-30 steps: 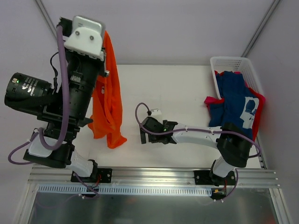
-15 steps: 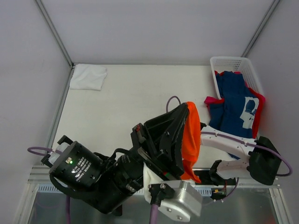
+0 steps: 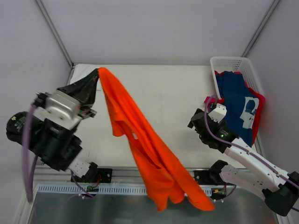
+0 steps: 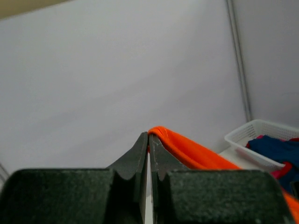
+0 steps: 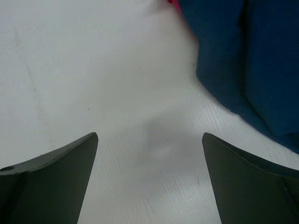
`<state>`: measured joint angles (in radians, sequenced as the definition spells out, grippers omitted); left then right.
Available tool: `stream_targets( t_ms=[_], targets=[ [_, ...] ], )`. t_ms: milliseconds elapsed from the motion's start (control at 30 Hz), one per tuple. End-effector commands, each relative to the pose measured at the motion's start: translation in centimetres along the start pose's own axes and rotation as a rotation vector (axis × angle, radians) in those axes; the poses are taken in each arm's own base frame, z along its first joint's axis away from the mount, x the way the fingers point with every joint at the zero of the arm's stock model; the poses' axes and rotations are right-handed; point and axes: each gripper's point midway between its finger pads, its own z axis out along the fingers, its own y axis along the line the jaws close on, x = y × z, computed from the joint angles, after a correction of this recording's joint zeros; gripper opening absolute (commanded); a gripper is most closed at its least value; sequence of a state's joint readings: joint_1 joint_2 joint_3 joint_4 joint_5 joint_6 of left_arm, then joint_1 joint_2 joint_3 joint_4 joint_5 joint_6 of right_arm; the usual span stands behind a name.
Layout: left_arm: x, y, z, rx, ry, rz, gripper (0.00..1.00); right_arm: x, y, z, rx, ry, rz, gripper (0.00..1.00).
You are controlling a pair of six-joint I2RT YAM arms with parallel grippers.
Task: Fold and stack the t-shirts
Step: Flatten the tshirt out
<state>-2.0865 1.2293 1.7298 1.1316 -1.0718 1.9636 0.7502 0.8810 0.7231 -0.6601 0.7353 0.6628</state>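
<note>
Your left gripper (image 3: 96,72), which swung low across the front of the view half a second ago, is back at the left, pinching the orange t-shirt (image 3: 140,140) near the far left corner of the table (image 3: 177,88). The shirt, bunched before, now stretches diagonally down past the front rail (image 3: 117,173). Your right gripper (image 3: 196,122), reaching across mid-table a second ago, has pulled back beside the navy t-shirt (image 3: 232,91).

Lab robot cell: white table (image 3: 163,93), plain walls (image 3: 140,28), aluminium rail (image 3: 122,175).
</note>
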Motion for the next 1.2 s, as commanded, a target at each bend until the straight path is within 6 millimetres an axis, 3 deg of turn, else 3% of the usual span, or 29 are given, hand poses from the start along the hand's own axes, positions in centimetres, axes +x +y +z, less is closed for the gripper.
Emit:
stream_targets(
  t_ms=[0, 33, 67, 100, 133, 167, 233, 300, 333, 367, 433, 467, 533, 567, 600, 633, 700, 733, 800, 833, 900, 933, 967, 1000, 1033, 1067, 1100, 1133, 1167],
  targets=[
    [9.9, 5.5, -3.1, -0.012, 0.155, -0.403, 0.0, -2.7, -2.7, -1.2, 0.087, -0.098, 0.021, 0.99],
    [11.8, 3.4, -4.4, 0.046, 0.17, -0.382, 0.0, -3.2, -2.9, -1.5, 0.09, -0.113, 0.025, 1.0],
    [14.2, 6.4, -5.4, 0.038, 0.175, -0.499, 0.0, -4.0, -3.3, -1.9, 0.102, -0.139, 0.032, 0.99],
    [15.5, 4.5, -6.6, 0.105, 0.194, -0.565, 0.0, -4.8, -3.5, -2.4, 0.109, -0.154, 0.036, 1.0],
    [16.5, 5.0, -7.2, 0.098, 0.194, -0.612, 0.0, -5.3, -3.7, -2.8, 0.113, -0.165, 0.04, 0.99],
    [18.9, 5.5, -8.4, 0.081, 0.206, -0.653, 0.0, -5.9, -3.9, -3.1, 0.115, -0.178, 0.044, 0.99],
    [20.8, 5.3, -9.5, 0.086, 0.216, -0.665, 0.0, -7.0, -3.4, -4.0, 0.085, -0.189, 0.051, 1.0],
    [22.4, 5.0, -10.5, 0.109, 0.225, -0.702, 0.0, -7.6, -1.2, -4.6, -0.018, -0.166, 0.052, 1.0],
    [23.0, 4.0, -11.1, 0.157, 0.231, -0.637, 0.0, -7.5, -0.2, -4.7, -0.074, -0.151, -0.034, 1.0],
    [23.2, 3.9, -11.3, 0.169, 0.226, -0.644, 0.0, -7.2, 3.8, -5.4, -0.266, -0.104, -0.039, 0.99],
    [23.6, 4.0, -11.4, 0.162, 0.242, -0.598, 0.0, -6.0, 8.1, -6.4, -0.476, -0.034, -0.124, 0.99],
    [23.6, 4.1, -11.3, 0.165, 0.239, -0.579, 0.0, -4.9, 11.2, -8.2, -0.657, 0.027, -0.166, 0.99],
    [22.0, 4.4, -11.0, 0.232, 0.15, -0.597, 0.0, -3.4, 14.4, -9.4, -0.807, 0.112, -0.223, 0.99],
    [21.6, 3.5, -11.6, 0.335, 0.101, -0.558, 0.0, -2.6, 16.3, -11.4, -0.942, 0.152, -0.253, 0.99],
    [17.5, 2.2, -12.5, 0.524, -0.077, -0.673, 0.0, -2.2, 17.1, -11.9, -0.975, 0.163, -0.266, 0.99],
    [14.7, 3.2, -13.3, 0.647, -0.208, -0.758, 0.0, -1.5, 17.9, -12.4, -0.999, 0.176, -0.289, 1.0],
    [10.5, 4.3, -15.3, 0.84, -0.428, -0.86, 0.0, -2.3, 18.6, -13.0, -0.999, 0.127, -0.299, 0.99],
    [8.1, 6.7, -15.8, 0.91, -0.558, -0.917, 0.0, -2.3, 18.8, -13.3, -1.004, 0.119, -0.308, 1.0],
    [4.7, 4.0, -15.5, 1.038, -0.592, -0.848, 0.0, -2.8, 18.7, -13.2, -0.992, 0.094, -0.304, 0.99],
    [1.7, 2.6, -14.5, 1.065, -0.589, -0.796, 0.0, -3.4, 18.4, -12.9, -0.965, 0.067, -0.296, 0.99],
    [-1.3, 1.0, -12.5, 1.044, -0.588, -0.677, 0.0, -3.6, 17.9, -12.7, -0.943, 0.055, -0.307, 0.99],
    [-2.0, 3.9, -8.7, 0.908, -0.527, -0.678, 0.0, -3.8, 17.6, -12.6, -0.928, 0.044, -0.313, 1.0],
    [-4.7, -1.0, -7.8, 0.877, -0.503, -0.456, 0.0, -4.3, 17.0, -12.4, -0.901, 0.023, -0.31, 1.0],
    [-5.8, -1.8, -6.0, 0.797, -0.468, -0.36, 0.0, -4.5, 16.6, -12.4, -0.889, 0.012, -0.309, 0.99],
    [-7.5, 0.7, -2.9, 0.615, -0.435, -0.398, 0.0, -4.9, 16.3, -12.4, -0.88, -0.003, -0.307, 1.0],
    [-8.6, -2.2, -1.7, 0.484, -0.403, -0.139, 0.0, -5.4, 15.6, -12.4, -0.857, -0.024, -0.3, 0.99],
    [-9.3, -2.4, -0.7, 0.392, -0.396, -0.094, 0.0, -5.7, 15.3, -12.5, -0.85, -0.037, -0.295, 0.99],
    [-9.6, -1.0, 0.6, 0.309, -0.377, -0.097, 0.0, -5.7, 14.9, -12.3, -0.839, -0.046, -0.3, 0.99],
    [-9.9, -4.1, 1.3, 0.311, -0.348, -0.067, 0.0, -5.9, 14.3, -12.0, -0.812, -0.06, -0.303, 0.99]
  ],
)
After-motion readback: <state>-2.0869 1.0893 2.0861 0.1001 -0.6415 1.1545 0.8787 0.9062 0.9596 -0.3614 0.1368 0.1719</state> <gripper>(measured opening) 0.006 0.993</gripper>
